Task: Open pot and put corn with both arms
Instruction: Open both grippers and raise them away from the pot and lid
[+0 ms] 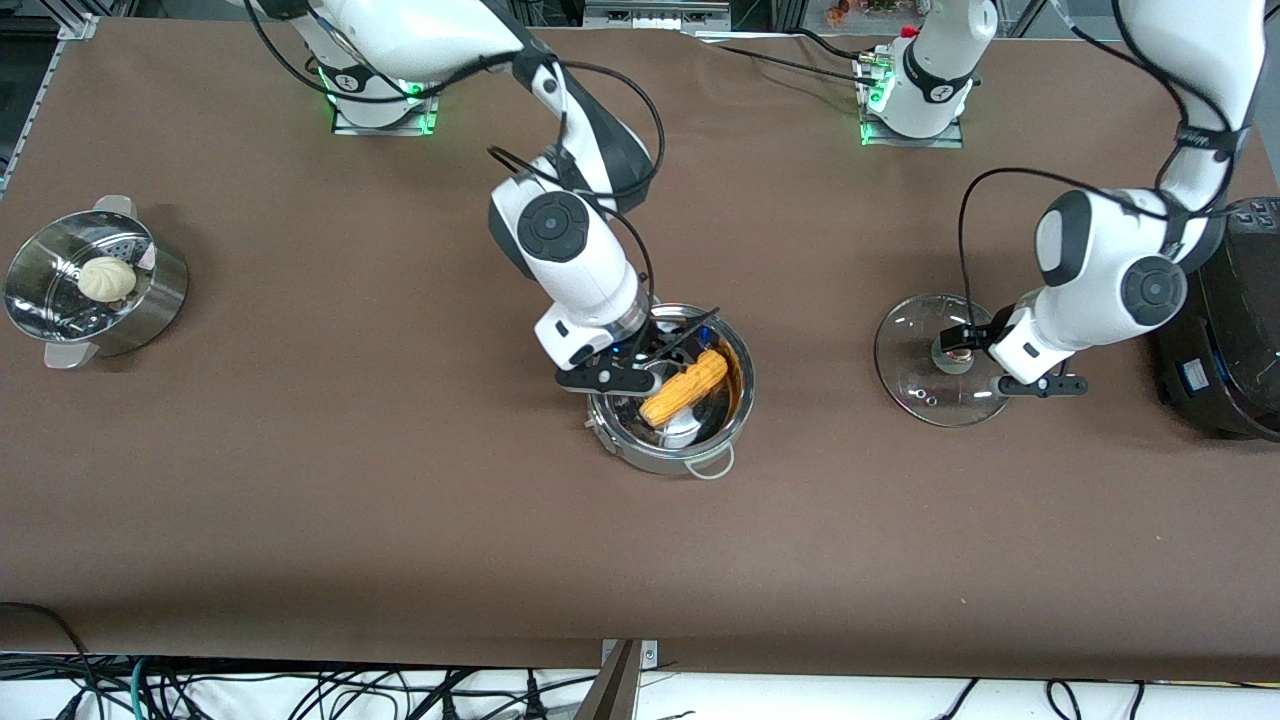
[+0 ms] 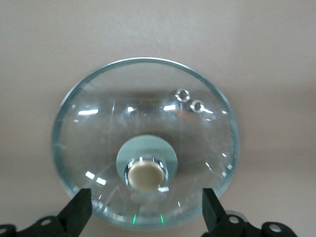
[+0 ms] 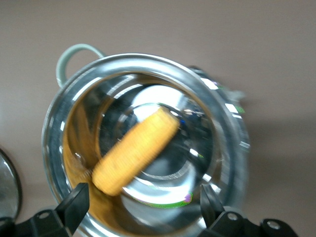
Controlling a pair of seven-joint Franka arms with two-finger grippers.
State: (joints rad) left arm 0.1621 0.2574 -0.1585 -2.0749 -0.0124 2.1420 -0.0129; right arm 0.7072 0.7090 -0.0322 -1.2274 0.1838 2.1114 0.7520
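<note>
White arms [image 1: 580, 260], black joints, cables, black fingers [image 2: 79, 212].

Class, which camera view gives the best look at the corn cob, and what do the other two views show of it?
The right wrist view: the corn fills the middle, lying loose in the pot between the open right gripper fingers. The front view shows the corn smaller, its upper end beside that gripper. The left wrist view shows only the lid, no corn.

I see the shallow round shiny steel pot [image 1: 672, 436] uncovered mid-table, the yellow-orange husk-free corn cob [image 1: 685, 388] lying slantwise inside it. Its clear glass lid with tan knob [image 1: 925, 368] rests flat on the table toward the left arm's end, knob up.
</note>
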